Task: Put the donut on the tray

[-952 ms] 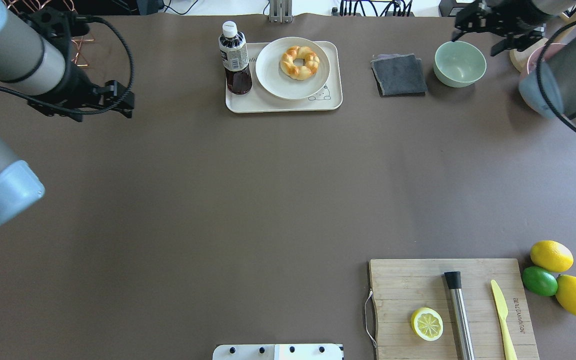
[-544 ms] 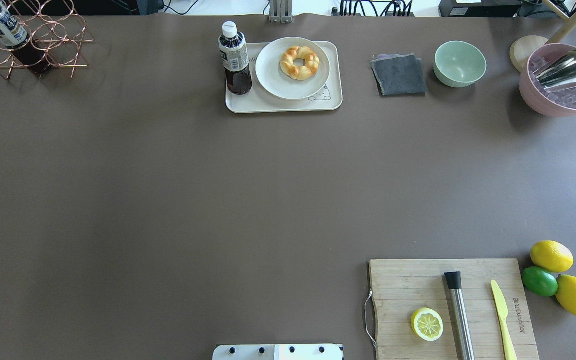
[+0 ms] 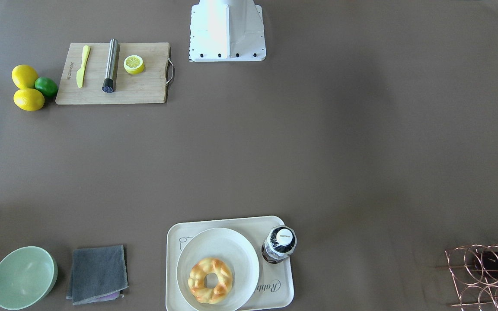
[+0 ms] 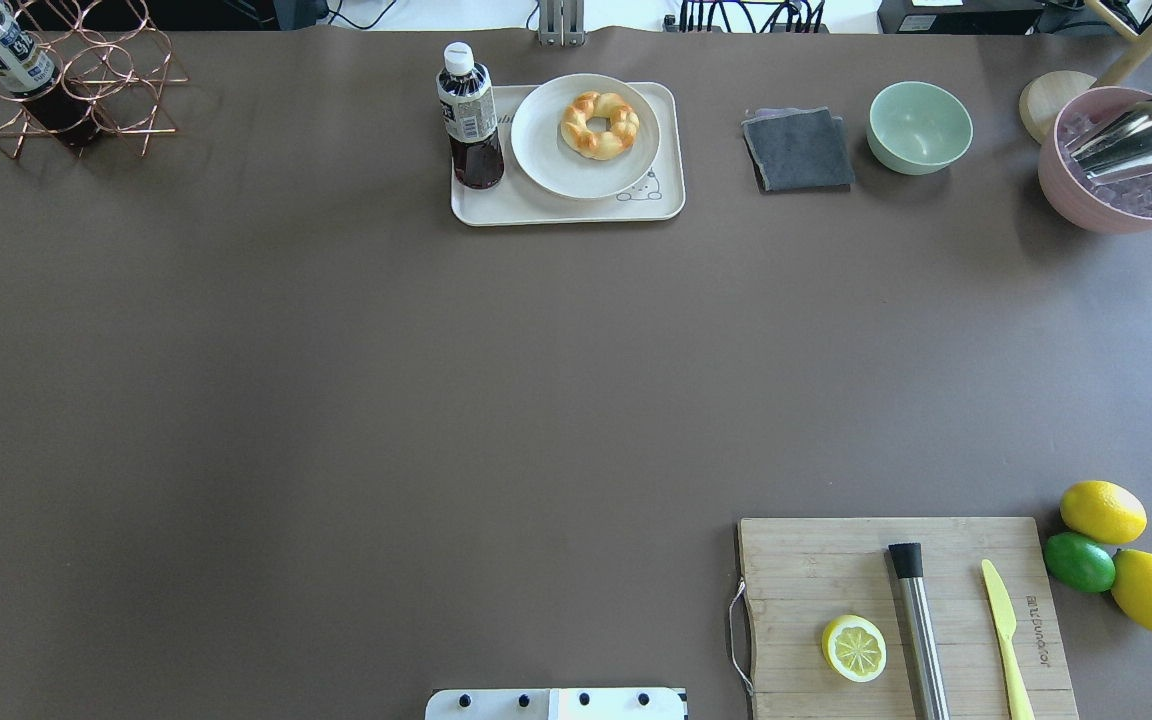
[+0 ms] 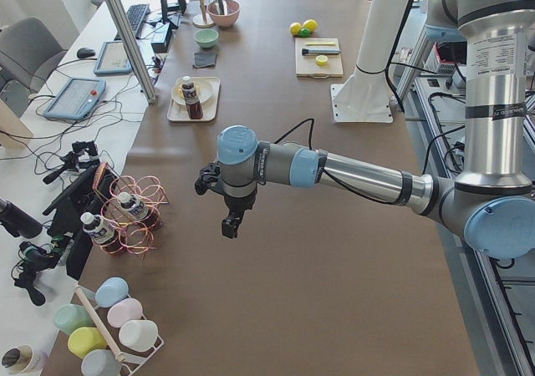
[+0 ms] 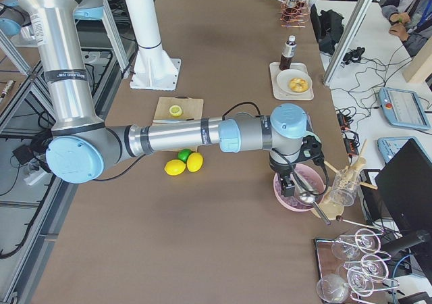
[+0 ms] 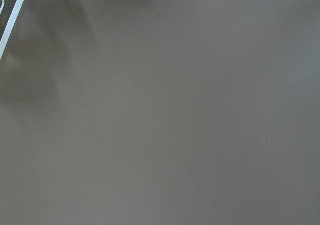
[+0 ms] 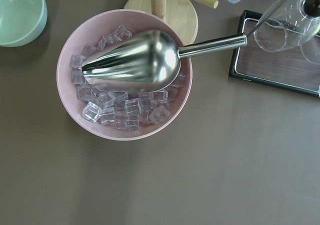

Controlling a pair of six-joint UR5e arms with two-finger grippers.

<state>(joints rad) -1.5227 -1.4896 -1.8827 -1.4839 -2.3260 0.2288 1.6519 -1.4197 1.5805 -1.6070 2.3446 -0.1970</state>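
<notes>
One donut (image 4: 600, 125) lies flat on a round white plate (image 4: 548, 160), slightly off the plate's centre. The plate sits on the tray (image 4: 576, 210), so the donut rests on the plate and does not touch the tray surface itself. A dark bottle (image 4: 469, 115) stands upright on the same tray, just beside the plate. The tray is at the far edge of the bench (image 4: 436, 400).

Left arm (image 5: 334, 169): seen only from the bench end on its own side. The left jaws hang over bare bench near a copper wire rack (image 5: 134, 213). Open or closed: open. The left wrist view shows only bench.

Right arm (image 6: 175, 136): seen only from the opposite bench end. The right jaws hang over a pink bowl (image 8: 125, 134) of ice, with a steel scoop (image 8: 135, 62) lying in it. Open or closed: open.

Both arms are well apart from the tray.

Also on the bench: grey cloth (image 4: 798, 150), green bowl (image 4: 920, 127), and a board (image 4: 816, 570) carrying a lemon half (image 4: 854, 648).
</notes>
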